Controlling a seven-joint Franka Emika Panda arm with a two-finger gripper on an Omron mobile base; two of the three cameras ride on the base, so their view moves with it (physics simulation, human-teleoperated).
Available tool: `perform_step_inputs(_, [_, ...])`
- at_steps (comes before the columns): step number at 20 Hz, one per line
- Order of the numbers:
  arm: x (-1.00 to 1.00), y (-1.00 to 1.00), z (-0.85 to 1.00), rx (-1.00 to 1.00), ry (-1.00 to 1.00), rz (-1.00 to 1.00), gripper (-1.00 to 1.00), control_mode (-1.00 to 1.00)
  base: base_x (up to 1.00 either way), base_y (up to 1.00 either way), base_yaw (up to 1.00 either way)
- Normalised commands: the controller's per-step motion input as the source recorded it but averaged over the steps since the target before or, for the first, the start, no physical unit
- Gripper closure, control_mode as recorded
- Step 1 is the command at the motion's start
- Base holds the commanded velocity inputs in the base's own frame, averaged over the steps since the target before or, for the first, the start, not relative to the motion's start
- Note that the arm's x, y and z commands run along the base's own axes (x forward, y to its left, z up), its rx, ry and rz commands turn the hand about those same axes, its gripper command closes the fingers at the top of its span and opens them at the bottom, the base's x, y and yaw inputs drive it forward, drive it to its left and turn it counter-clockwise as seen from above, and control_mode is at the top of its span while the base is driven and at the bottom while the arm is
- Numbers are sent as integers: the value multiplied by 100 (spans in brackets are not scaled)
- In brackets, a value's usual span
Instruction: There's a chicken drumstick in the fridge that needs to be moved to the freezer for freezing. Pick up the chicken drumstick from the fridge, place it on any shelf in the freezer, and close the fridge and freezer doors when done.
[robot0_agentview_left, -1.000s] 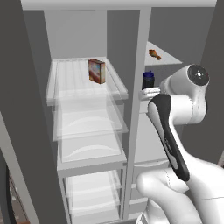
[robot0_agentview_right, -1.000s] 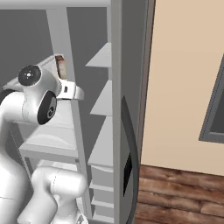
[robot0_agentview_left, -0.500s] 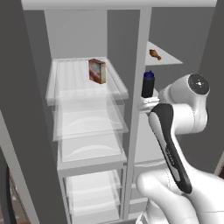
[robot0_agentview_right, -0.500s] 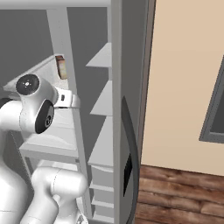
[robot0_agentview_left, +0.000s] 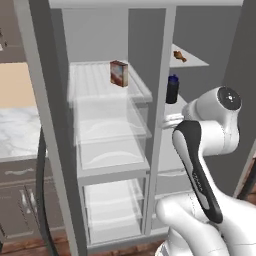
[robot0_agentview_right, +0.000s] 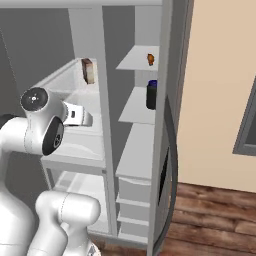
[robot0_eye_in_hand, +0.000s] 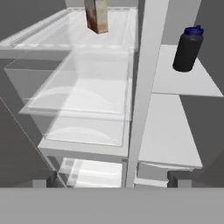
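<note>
The chicken drumstick (robot0_agentview_left: 180, 56) lies on the top shelf (robot0_agentview_left: 192, 61) of the freezer (robot0_agentview_right: 142, 107), one board above a dark bottle (robot0_eye_in_hand: 188, 48), well above and apart from the claw (robot0_eye_in_hand: 113, 178), whose jaws stand wide apart and empty before the divider between freezer and fridge (robot0_agentview_left: 107, 120). A reddish-brown box (robot0_agentview_left: 119, 73) stands upright on the fridge's top clear shelf. Since a second ago the arm has pulled back and down, away from the freezer shelves; the drumstick, bottle and box have not moved.
</note>
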Motion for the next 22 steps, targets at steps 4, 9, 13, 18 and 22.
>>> perform_step_inputs(4, [0,0,0,0,0,0,-100,100,-32,41,0])
perform_step_inputs(9, [0,0,0,0,0,0,-100,100,-5,-24,0])
perform_step_inputs(13, [0,0,0,0,0,0,-100,100,-44,-34,0])
perform_step_inputs(18, [0,0,0,0,0,0,-100,100,-60,10,0])
perform_step_inputs(22, [0,0,0,0,0,0,-100,100,-34,16,0])
